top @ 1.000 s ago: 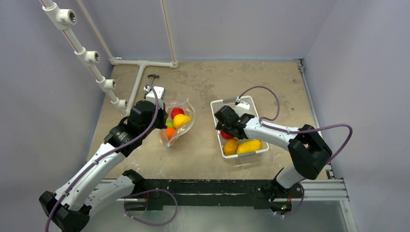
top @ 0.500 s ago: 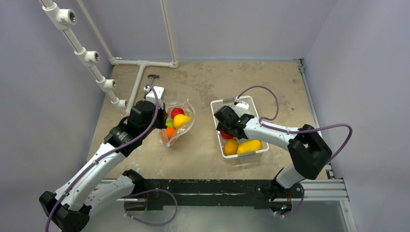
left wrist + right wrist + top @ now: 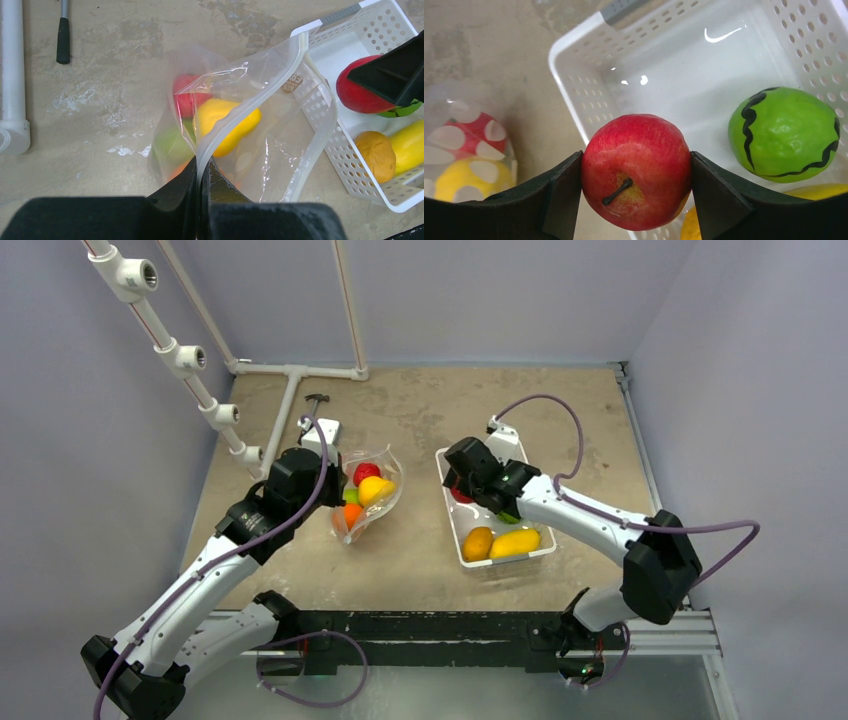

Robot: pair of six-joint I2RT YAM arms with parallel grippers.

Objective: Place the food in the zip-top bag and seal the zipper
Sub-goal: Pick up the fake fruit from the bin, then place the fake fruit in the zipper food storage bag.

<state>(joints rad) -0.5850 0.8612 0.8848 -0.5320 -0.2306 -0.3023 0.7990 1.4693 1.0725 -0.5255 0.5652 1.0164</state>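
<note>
Shows a red apple clamped between the two fingers of the right end effector, with the short dark stem facing the wrist camera. Sets the fingers partly closed, one pad pressed to each side of the fruit. Holds the apple over the left side of a white slotted basket, toward its far end.

Leaves three more fruits in the basket: a green fruit with black stripes just right of the apple, plus an orange fruit and a long yellow fruit touching each other at the near end.

Puts the zip-top bag on the counter just left of the basket, clear and crinkled, with its mouth gaping toward the basket. Holds four fruits already inside: a red one at the far side, a yellow one beside it, a green one to the left, and an orange one nearest, partly hidden.

Traces the zipper as a thin clear strip looping around the open mouth. Pinches one stretch of that strip in the left end effector, fingers shut tight with only the plastic between them, raising that edge off the counter.

Sets white pipes with round fittings along the far left of the counter, and a small black-handled tool lying beside them, well apart from the bag.
</note>
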